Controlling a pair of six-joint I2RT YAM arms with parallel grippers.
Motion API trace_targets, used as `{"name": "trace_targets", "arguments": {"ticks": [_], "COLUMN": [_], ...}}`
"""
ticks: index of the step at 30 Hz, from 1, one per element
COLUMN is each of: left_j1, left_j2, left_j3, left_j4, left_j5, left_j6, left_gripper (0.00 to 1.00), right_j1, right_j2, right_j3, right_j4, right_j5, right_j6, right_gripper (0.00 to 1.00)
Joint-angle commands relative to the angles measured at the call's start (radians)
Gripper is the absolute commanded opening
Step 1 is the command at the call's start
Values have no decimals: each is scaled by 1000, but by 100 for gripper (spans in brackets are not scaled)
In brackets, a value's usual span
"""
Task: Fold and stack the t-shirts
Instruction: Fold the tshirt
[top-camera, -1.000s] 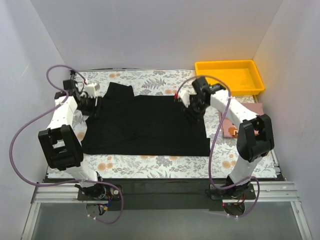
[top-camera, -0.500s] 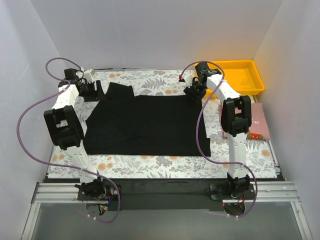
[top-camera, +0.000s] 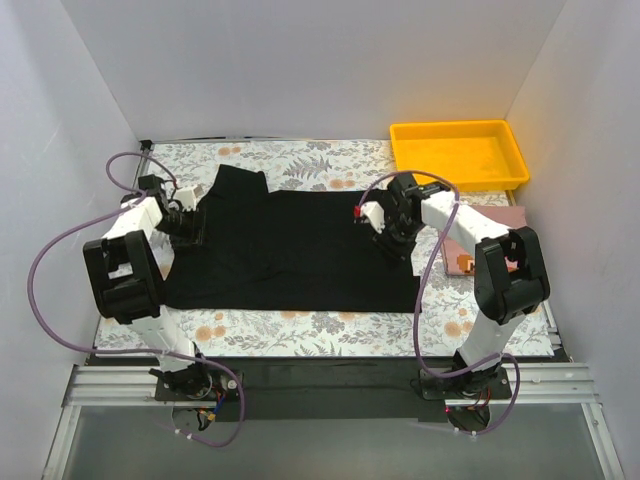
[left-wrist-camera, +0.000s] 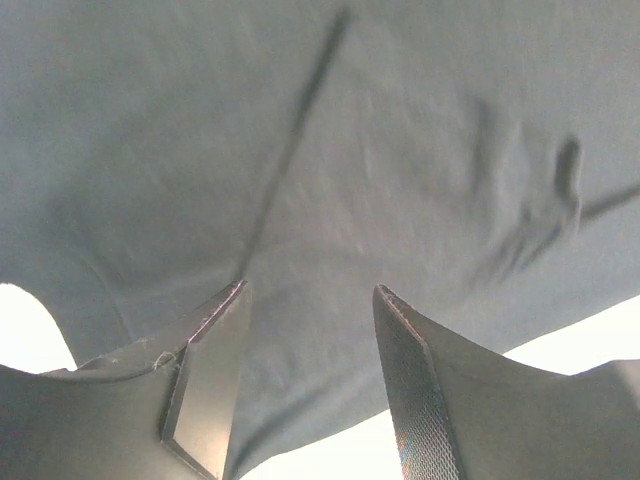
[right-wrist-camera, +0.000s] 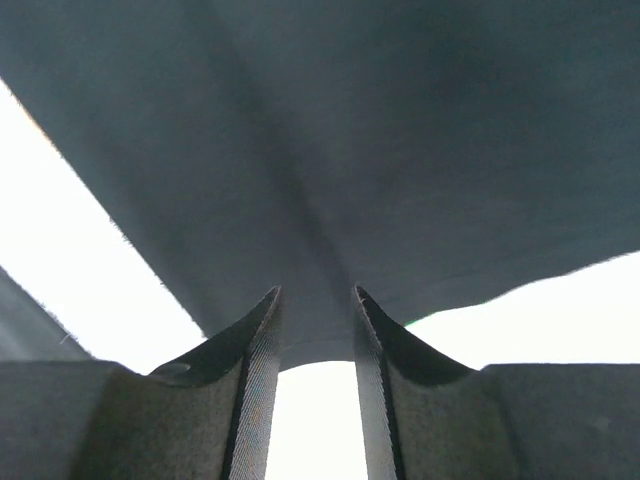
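Under the right arm (top-camera: 470, 232) the pinkish book (top-camera: 508, 216) is mostly covered, and from above neither pair of fingers shows its gap. The left wrist view does: the left fingers (left-wrist-camera: 205, 390) stand parted and released, with the t-shirt (top-camera: 290, 250) beneath them. In the right wrist view the right fingers (right-wrist-camera: 255, 385) sit close together, still closing above its cloth. Only the top view shows the whole t-shirt, spread on the table (top-camera: 300, 325) with its long axis left to right and a sleeve pointing far-left, its far-right corner close to the yellow tray (top-camera: 512, 182)
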Motion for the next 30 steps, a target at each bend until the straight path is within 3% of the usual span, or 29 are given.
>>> {"name": "trace_targets", "arguments": {"ticks": [1,12,22,26,30], "left_j1": [6,19,88,92,92], "left_j2": [-110,-170,-267,-295,-275], "left_j3": [-61,-297,-405,-358,-154], "left_j4": [-70,2,-29,-56,-102], "left_j5": [-19,-186,-226,-162,0], "left_j6": [63,108,192,195,181], "left_gripper": [50,45,38,38,52], "right_j1": [40,86,196,202,169], "right_j2": [-39,16,-99,-131,-129], "right_j3": [-140,-272,-441,-378,-219], "right_j4": [-17,101,118,77,46], "right_j5": [-19,18,12,9,6], "right_j6": [-4,22,79,84,64], "right_gripper": [39,36,36,38,43]}}
